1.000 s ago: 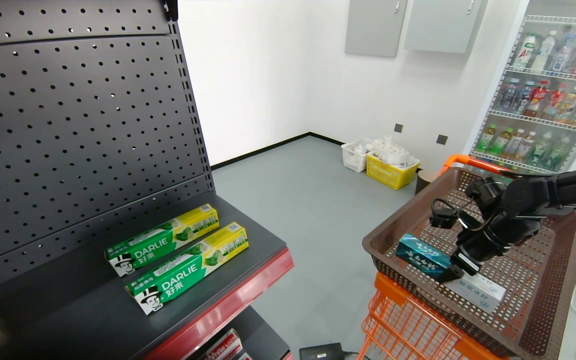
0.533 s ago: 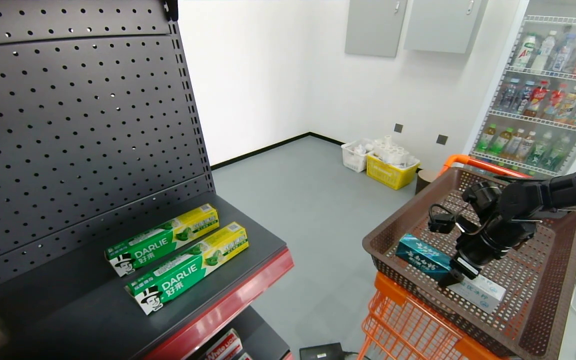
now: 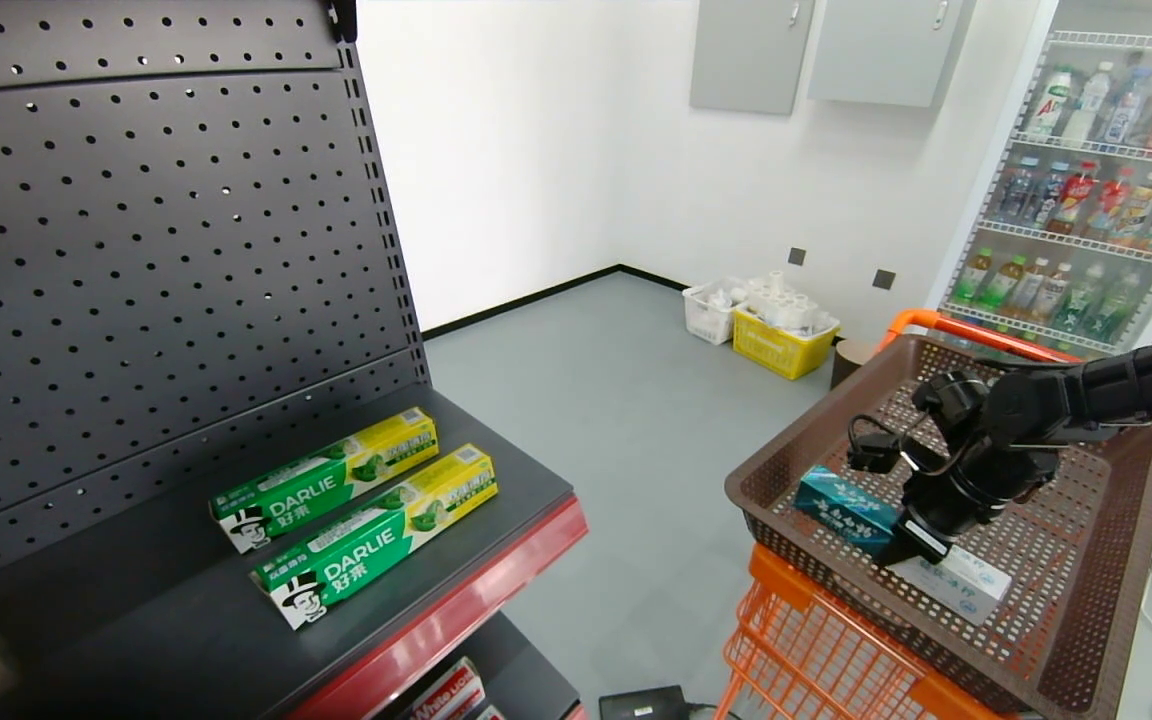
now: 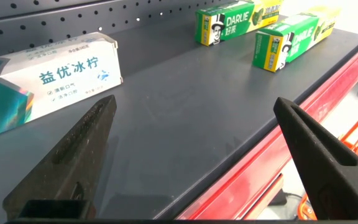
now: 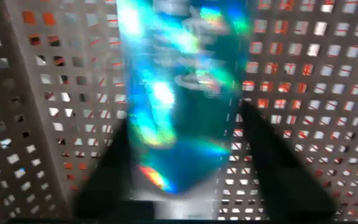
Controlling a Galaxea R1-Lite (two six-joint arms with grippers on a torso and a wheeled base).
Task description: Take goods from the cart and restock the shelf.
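1. Although two green-and-yellow toothpaste cartons [image 3: 326, 478] already lie side by side on the dark grey metal shelf with a red front lip [image 3: 186, 630], the head view suggests the restocking is well short of done. A shiny teal-and-white carton [image 3: 966, 585] lies in the brown perforated plastic basket [image 3: 1101, 590] atop the orange wire cart [image 3: 796, 650]. The right claw [image 3: 901, 548] is down in the basket at the carton's middle, and the wrist's bulk hides its tips.
2. In the left wrist view, the left claw [image 4: 194, 106] hangs empty over bare shelf, fingers wide apart. A white-and-teal carton [image 4: 48, 81] lies on the shelf beyond one finger, cut off at the picture's edge. The green cartons sit farther along.
3. In the right wrist view, blur smears everything. The teal-and-white carton lies on the basket mesh between the right claw's fingers, which stand apart on either side of it. I cannot tell whether they press on it yet, so I judge the pick as begun but not secured.
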